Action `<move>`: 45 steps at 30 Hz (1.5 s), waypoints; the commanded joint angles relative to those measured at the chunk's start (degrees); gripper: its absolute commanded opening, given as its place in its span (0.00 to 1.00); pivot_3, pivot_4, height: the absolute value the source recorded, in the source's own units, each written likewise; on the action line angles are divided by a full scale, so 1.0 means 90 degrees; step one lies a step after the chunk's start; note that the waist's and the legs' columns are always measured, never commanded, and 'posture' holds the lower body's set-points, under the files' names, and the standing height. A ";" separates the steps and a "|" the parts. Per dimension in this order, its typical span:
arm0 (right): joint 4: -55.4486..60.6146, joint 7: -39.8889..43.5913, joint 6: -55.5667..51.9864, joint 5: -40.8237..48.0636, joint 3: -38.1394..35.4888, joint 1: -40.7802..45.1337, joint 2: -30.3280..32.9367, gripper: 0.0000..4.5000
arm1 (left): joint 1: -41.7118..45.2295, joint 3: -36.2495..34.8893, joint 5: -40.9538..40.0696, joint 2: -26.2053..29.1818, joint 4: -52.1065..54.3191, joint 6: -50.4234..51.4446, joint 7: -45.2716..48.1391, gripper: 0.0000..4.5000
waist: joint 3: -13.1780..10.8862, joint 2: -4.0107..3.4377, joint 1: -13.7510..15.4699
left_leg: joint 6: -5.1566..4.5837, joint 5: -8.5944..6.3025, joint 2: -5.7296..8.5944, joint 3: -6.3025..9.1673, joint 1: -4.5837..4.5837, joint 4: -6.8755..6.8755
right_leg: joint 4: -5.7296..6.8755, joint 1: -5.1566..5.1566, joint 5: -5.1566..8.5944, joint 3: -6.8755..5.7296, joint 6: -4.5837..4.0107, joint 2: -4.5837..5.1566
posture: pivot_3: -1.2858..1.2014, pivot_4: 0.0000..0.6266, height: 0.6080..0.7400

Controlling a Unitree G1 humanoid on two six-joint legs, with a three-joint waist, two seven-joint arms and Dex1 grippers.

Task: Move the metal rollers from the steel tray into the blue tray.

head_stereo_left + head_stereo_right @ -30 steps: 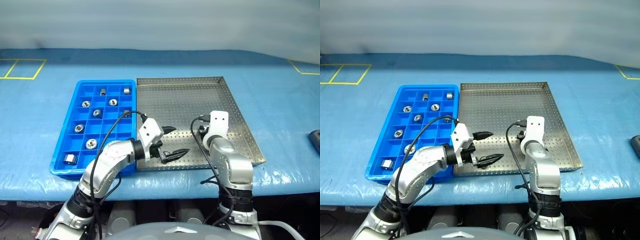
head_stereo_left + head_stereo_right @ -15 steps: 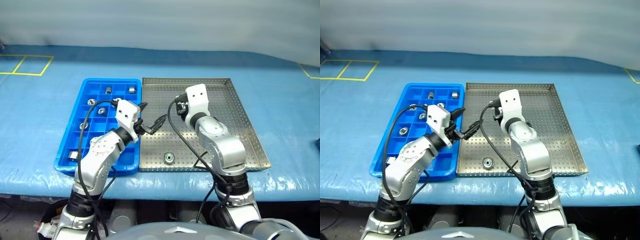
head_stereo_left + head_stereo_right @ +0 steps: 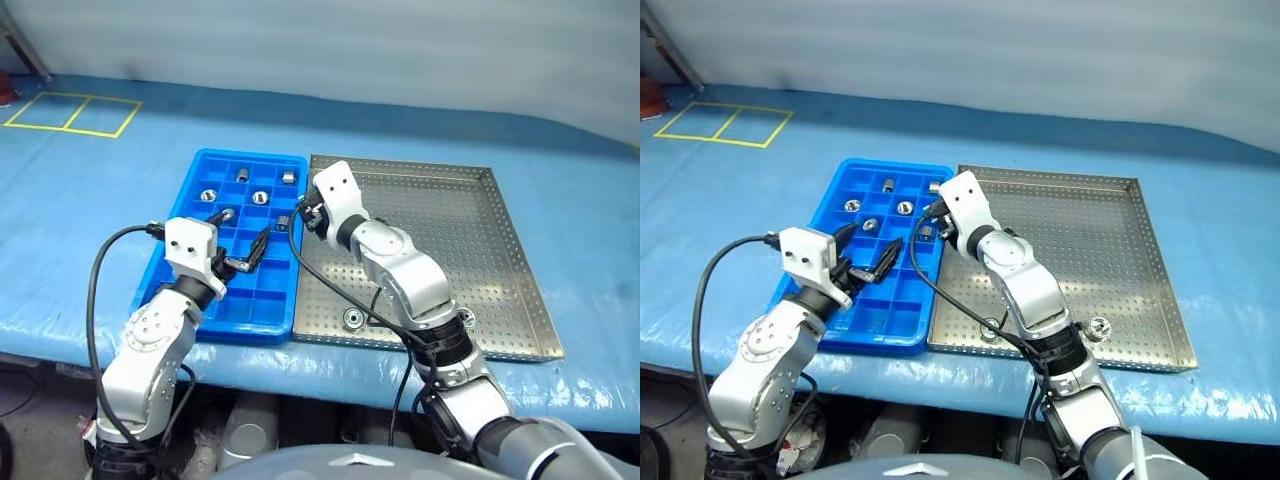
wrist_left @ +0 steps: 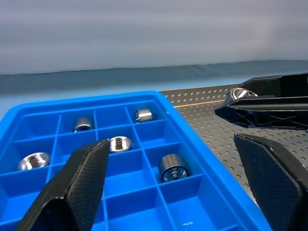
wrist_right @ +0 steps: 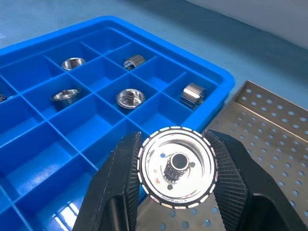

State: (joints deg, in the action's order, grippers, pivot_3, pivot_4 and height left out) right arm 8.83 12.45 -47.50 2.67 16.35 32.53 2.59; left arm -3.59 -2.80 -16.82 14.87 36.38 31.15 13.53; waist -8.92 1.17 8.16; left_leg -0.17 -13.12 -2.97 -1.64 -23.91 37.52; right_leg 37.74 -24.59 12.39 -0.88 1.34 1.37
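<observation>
Blue cloth covers the table (image 3: 90,190) under both trays. Right gripper (image 5: 175,168) pinches one flanged roller (image 5: 176,167) at the blue tray (image 3: 170,255) edge beside the steel tray (image 3: 470,240) — two rollers (image 3: 1098,326) remain there. Left gripper (image 3: 245,252) hovers wide apart, holding nothing.

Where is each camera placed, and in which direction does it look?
Left and right eye views: on the head, looking forward and down at the blue tray and the steel tray; both arms show.
Left wrist view: on the left wrist, looking along the open left gripper over the blue tray; the right gripper shows too.
Right wrist view: on the right wrist, looking at the roller clamped in the right gripper, above the blue tray's edge.
Shared: all views show rollers lying in blue compartments.
</observation>
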 commanded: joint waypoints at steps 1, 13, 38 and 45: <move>-0.0116 0.0184 0.0379 0.0035 0.0133 0.0212 -0.0140 0.38 | -0.0187 -0.0102 -0.0019 -0.0058 0.0541 0.0047 -0.0203 1.00 | -0.0001 0.0000 0.0107 | 0.0000 0.0000 0.0000 0.0000 0.0000 -0.0001 | 0.0000 0.0000 0.0000 -0.0002 0.0000 0.0000 | 0.72 0.24 1.00; -0.1060 0.0371 0.1150 -0.0035 0.0278 0.0229 -0.0435 0.38 | -0.0665 -0.0125 -0.0039 -0.0108 0.0920 0.0189 -0.0482 1.00 | -0.0002 -0.0004 0.0966 | 0.0005 -0.0002 -0.0010 -0.0002 -0.0025 -0.0006 | -0.0005 -0.0017 0.0026 -0.0046 -0.0039 -0.0001 | 0.75 0.24 1.00; -0.0039 0.0480 0.0605 0.0026 -0.0116 -0.0438 0.0267 0.38 | -0.0268 0.0213 -0.0145 -0.0105 0.0570 0.0266 -0.0247 1.00 | 0.0000 -0.0003 0.2019 | 0.0030 -0.0004 -0.0019 0.0012 -0.0120 0.0002 | 0.0000 -0.0097 0.0017 -0.0097 -0.0023 -0.0001 | 0.71 0.24 1.00; -0.0352 0.0265 0.0703 -0.0045 -0.0035 -0.0703 0.0032 0.38 | -0.0187 0.0256 -0.0177 -0.0070 0.0509 0.0281 -0.0179 1.00 | 0.0000 -0.0002 0.1965 | 0.0030 -0.0004 -0.0020 0.0015 -0.0121 0.0008 | 0.0001 -0.0093 0.0017 -0.0101 -0.0024 -0.0001 | 0.70 0.24 1.00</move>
State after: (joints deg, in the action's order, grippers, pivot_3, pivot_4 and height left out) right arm 5.08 15.50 -42.45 2.54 16.22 26.09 3.63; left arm -5.83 -0.63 -18.19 13.92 40.39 33.72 11.50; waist -8.92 1.15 25.85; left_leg 0.10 -13.16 -3.15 -1.50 -25.00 37.60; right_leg 37.75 -25.43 12.55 -1.79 1.12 1.36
